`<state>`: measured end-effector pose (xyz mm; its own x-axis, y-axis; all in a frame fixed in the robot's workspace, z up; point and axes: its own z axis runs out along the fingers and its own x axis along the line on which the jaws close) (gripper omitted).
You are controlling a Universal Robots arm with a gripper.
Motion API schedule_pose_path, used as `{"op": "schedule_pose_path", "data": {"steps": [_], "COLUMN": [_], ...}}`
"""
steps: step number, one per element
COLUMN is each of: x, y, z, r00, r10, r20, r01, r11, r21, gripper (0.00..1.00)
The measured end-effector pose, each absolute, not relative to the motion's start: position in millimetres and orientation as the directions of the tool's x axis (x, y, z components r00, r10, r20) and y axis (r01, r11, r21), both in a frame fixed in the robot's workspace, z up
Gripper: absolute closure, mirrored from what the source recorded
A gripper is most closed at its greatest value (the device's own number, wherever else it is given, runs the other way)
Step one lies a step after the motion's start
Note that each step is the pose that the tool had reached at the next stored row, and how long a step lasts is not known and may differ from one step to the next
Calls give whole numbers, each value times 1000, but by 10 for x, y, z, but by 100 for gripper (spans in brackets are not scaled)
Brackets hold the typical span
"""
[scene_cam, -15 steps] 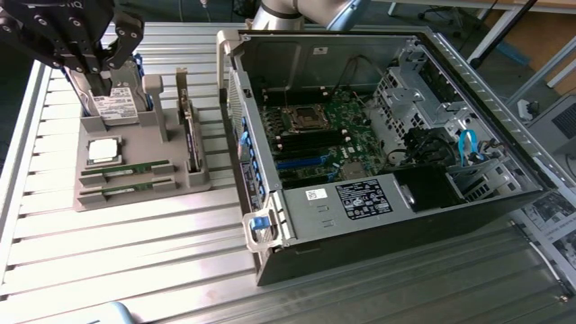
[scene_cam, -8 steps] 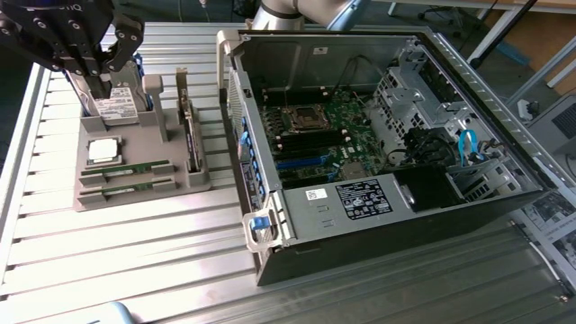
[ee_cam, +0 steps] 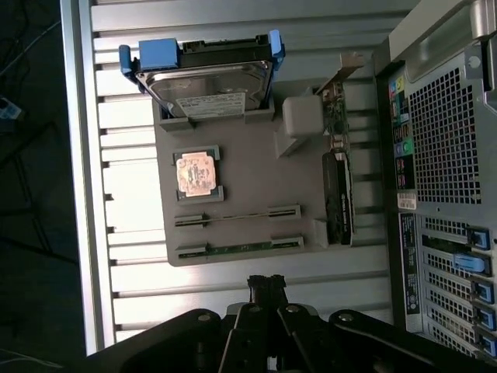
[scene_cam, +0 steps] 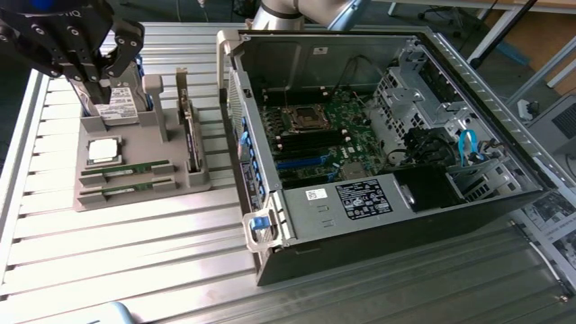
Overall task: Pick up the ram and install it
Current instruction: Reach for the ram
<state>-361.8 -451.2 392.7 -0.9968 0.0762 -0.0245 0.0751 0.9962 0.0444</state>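
In tray, ram sticks edge-on, closed jaws cropped.

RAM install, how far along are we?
Done: nothing visible. Both thin green RAM sticks sit in slots of the grey holder. In hand: nothing; the black hand is shut and empty, above the holder. Left: pick-up and seating in the green motherboard of the open black computer case.

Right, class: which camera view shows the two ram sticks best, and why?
The wrist view: it looks straight down on the grey holder, so both ram sticks show full length in their slots. The exterior view shows them at a slant, side by side beside the processor.
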Motion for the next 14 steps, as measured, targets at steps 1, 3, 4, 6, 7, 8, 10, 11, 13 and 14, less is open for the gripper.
{"op": "schedule_pose_path", "data": {"steps": [1,3,4,6,7,8,10,11,13,14], "x": [-3617,-3618,-3618,-3618,-3618,-3618,-3618,-3618,-3618,-3618], "y": [-4520,-4536,-4543,-4558,-4564,-4571,-4588,-4594,-4605,-4611], "z": [3927,3927,3927,3927,3927,3927,3927,3927,3927,3927], "r00": [-997,-997,-997,-997,-997,-997,-997,-997,-997,-997], "r10": [76,76,76,76,76,76,76,76,76,76], "r20": [-24,-24,-24,-24,-24,-24,-24,-24,-24,-24], "r01": [75,75,75,75,75,75,75,75,75,75], "r11": [996,996,996,996,996,996,996,996,996,996], "r21": [44,44,44,44,44,44,44,44,44,44], "gripper": [89,89,89,89,89,89,89,89,89,89]}}
